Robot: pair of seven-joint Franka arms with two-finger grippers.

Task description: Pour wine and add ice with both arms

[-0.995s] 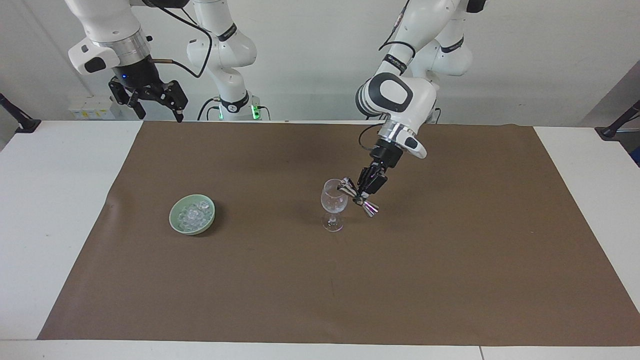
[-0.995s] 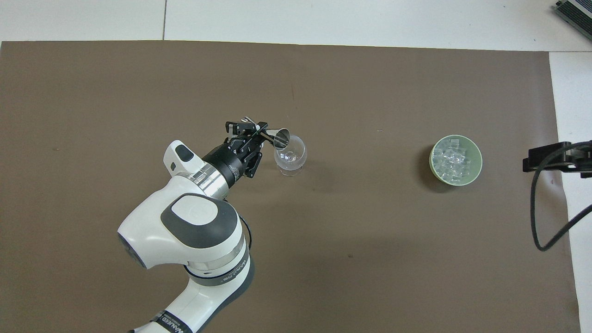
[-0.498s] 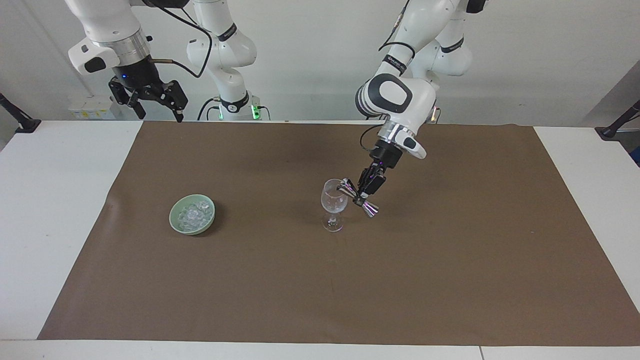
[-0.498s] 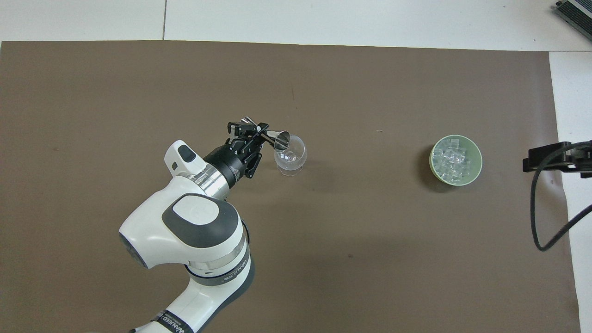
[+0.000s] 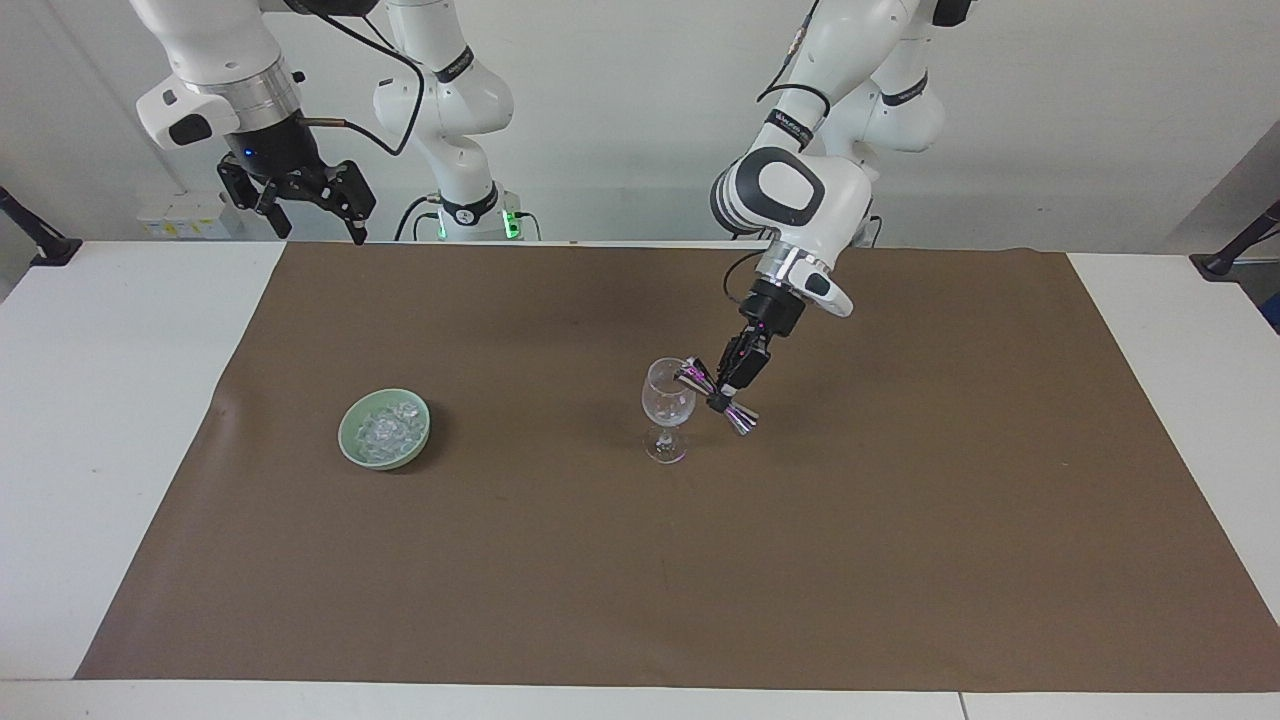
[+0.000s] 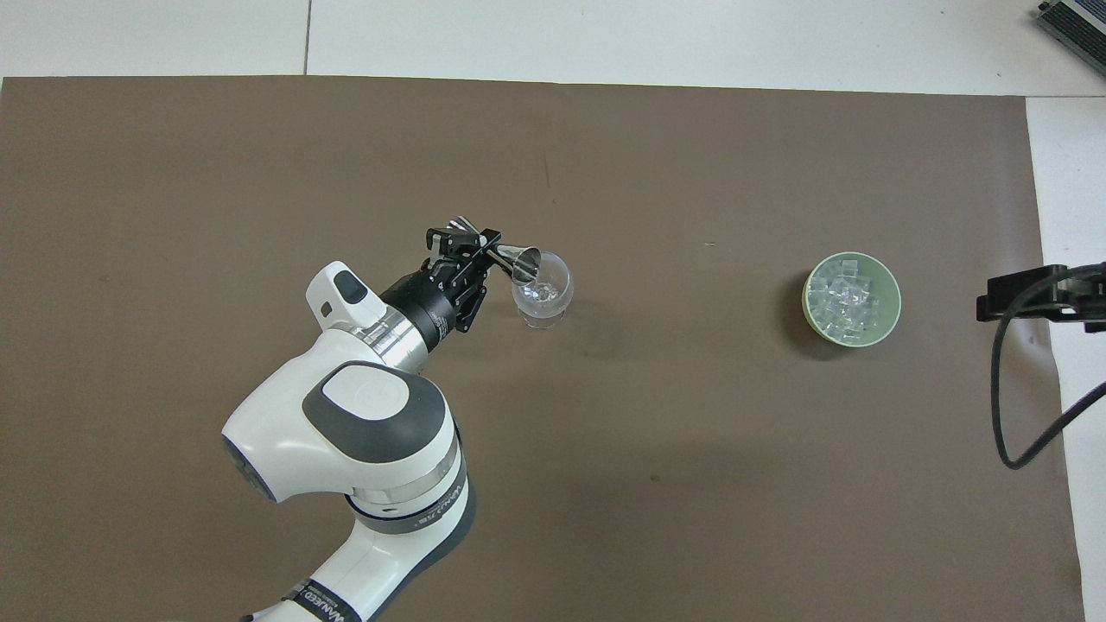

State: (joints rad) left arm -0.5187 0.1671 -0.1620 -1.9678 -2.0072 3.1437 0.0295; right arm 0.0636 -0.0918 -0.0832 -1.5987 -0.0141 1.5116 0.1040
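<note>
Since a second ago I see almost nothing changed: my left gripper [image 5: 720,402] holds still and stays clamped on the jigger [image 5: 716,396], tipped with its mouth at the glass's [image 5: 668,408] rim. The glass stands upright mid-mat [image 5: 900,560], clear, with little to see inside. My right gripper [image 5: 305,200] waits with fingers spread and nothing in them, raised over the mat's edge at the robots' side. The ice [image 6: 845,298], whitish-clear chunks, sits heaped in the green bowl [image 6: 812,315] toward the right arm's end, well apart from the glass.
</note>
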